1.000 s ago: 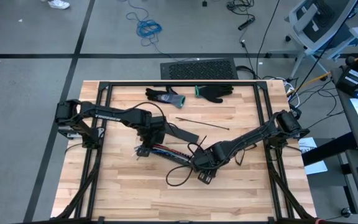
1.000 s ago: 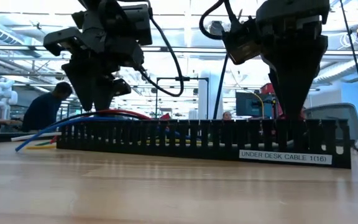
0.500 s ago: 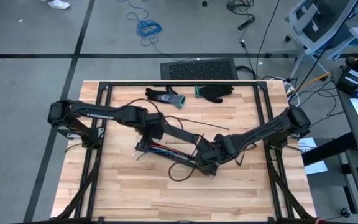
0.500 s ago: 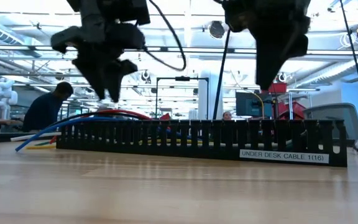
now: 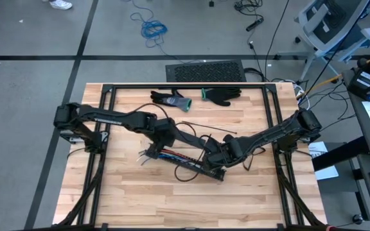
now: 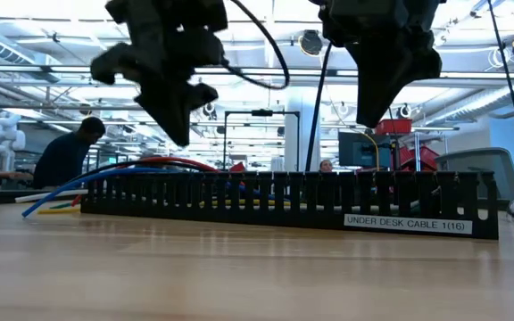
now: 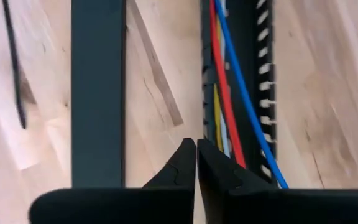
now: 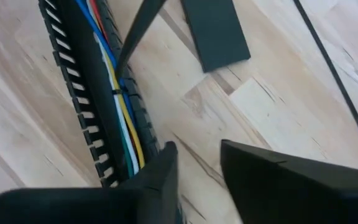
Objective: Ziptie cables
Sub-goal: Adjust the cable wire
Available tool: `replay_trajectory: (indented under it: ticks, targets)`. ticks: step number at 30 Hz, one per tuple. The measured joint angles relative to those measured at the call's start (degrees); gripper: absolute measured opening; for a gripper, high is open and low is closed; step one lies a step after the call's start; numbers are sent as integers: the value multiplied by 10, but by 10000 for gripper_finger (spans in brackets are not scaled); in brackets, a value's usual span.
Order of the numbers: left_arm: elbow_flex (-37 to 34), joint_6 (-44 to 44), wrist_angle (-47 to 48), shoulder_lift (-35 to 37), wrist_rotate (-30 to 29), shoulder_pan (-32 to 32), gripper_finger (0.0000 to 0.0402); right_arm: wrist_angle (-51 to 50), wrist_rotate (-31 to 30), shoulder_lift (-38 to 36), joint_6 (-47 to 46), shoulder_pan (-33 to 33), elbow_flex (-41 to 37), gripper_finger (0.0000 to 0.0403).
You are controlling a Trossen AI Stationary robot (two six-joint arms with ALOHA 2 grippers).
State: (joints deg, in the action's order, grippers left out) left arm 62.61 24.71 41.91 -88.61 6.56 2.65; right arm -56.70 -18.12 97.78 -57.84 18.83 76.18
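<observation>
So the cables [image 5: 172, 154] are lying inside the long black slotted duct [image 6: 288, 204], which sits across the middle of the wooden table [image 5: 127, 199]. At one end of the duct the red, blue and yellow strands spill out over its wall onto the wood.

The left gripper [image 7: 196, 163] hangs above that same end of the duct, just beside the wires, fingers pinched tight together with nothing between them. The right gripper [image 8: 199, 163] hovers over the other end of the duct, right next to its side wall, with a gap between the fingers and nothing in them.

A flat black strip [image 8: 214, 31] lies on the wood beside the duct. Past the duct, toward the far edge of the table, there's a pair of gloves [image 5: 194, 97].
</observation>
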Motion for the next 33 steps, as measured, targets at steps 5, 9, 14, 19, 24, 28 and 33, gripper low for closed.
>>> replay_trajectory:
  ticks: [5, 9, 14, 19, 24, 28, 33]
  targets:
    - [0, -35, -10, -33, -6, -2, 2, -16, 2, 0, 0, 6, 0, 11]
    - [0, -53, -11, -34, -12, -5, 1, -40, 2, 0, -13, 11, 0, 2]
    - [0, -79, -9, -34, -10, -14, 1, -53, 0, 0, -15, 19, 0, 1]
    - [0, -95, -9, -36, -8, -35, 1, -55, 0, 0, -15, 20, 0, 0]
    - [0, -103, -13, -40, -22, -56, 0, -55, 0, 0, -15, 20, 0, 0]
    - [0, -130, -12, -41, -28, -65, 0, -54, 1, 0, -15, 20, 0, 0]
    - [-20, -161, -27, -41, -34, -77, 0, -54, 1, 0, -19, 20, 0, 0]
